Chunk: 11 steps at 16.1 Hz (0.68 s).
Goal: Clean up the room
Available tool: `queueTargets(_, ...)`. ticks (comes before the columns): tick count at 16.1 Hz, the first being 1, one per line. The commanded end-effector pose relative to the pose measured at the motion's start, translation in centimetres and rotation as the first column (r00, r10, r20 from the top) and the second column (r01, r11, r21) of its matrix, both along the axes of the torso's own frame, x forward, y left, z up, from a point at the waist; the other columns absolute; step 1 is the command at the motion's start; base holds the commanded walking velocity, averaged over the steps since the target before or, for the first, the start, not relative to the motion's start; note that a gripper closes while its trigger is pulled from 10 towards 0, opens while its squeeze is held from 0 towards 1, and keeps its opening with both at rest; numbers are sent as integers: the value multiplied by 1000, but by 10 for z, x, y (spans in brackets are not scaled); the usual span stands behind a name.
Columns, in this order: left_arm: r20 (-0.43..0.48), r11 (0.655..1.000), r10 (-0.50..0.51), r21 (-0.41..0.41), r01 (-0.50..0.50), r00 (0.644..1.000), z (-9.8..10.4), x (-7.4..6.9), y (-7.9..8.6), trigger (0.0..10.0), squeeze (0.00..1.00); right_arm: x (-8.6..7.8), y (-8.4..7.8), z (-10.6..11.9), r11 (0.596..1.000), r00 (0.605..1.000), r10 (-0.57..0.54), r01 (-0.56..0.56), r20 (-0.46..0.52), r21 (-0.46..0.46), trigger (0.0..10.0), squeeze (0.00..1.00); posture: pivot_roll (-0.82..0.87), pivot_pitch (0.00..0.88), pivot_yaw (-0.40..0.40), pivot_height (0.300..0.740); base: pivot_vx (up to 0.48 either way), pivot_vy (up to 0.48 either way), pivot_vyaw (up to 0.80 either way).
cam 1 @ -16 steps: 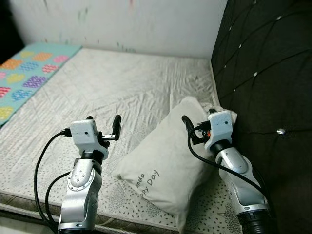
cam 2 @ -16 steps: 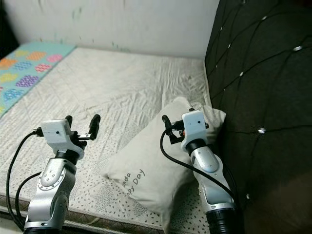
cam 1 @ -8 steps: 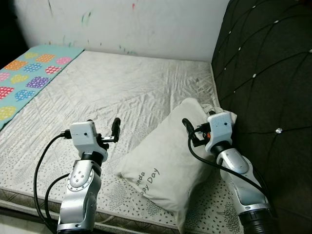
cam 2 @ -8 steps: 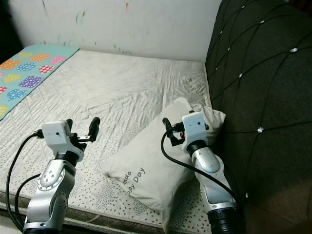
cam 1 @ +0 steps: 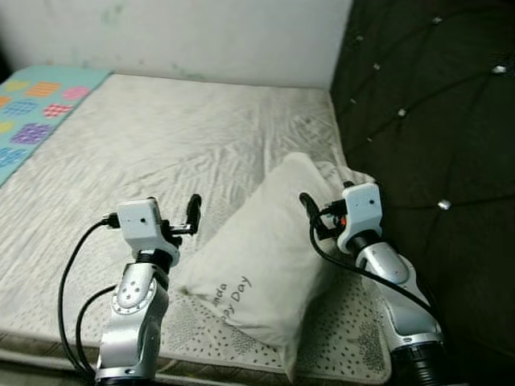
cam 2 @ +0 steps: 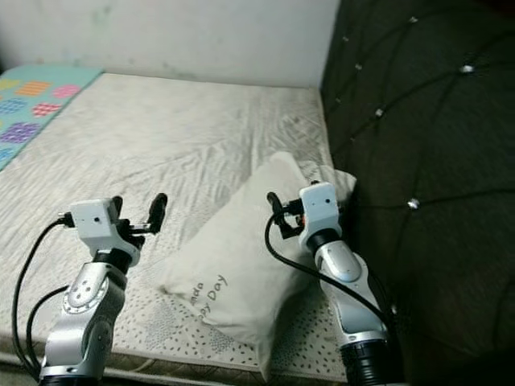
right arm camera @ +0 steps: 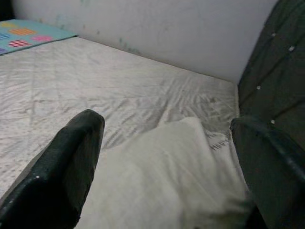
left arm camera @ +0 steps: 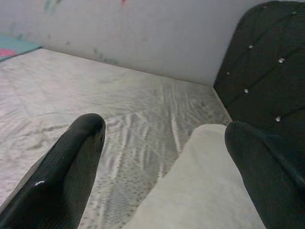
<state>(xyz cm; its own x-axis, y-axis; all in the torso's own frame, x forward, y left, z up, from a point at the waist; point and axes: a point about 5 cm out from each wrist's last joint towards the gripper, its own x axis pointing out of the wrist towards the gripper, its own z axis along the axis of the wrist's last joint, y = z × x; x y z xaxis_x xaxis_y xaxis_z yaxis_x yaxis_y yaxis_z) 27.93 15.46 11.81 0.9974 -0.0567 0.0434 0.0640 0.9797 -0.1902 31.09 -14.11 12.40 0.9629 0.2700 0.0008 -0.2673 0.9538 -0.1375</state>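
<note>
Bare mattress, pillow lower centre askew; left gripper and right gripper, jaws apart, should pinch opposite edges together.

White printed pillow lies askew on mattress; seemingly touching headboard.

Left gripper: two glossy black fingers spread wide apart. Between them, corner of a pale cream fabric pillow lying on a grey-white wrinkled quilted mattress. Beyond: white scuffed wall, black button-tufted padded headboard.
</note>
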Motion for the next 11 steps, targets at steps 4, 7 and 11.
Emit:
queueTargets(4,-6,1000,-8,-2,8,1000,0,0,-1,10000,0,1,2,2,1000,1000,8,-8,7,-2,10000,0,-186,0,-20,740,0,0,-200)
queueTargets(7,-7,1000,-12,-2,12,1000,0,0,-2,10000,0,0,2,1,1000,1000,7,-7,5,-4,10000,0,-188,0,-20,740,0,0,0)
queueTargets(11,-9,1000,-17,-2,17,1000,0,1,-3,10000,0,0,1,0,1000,1000,6,-6,4,-6,10000,0,-190,0,-21,740,0,0,0)
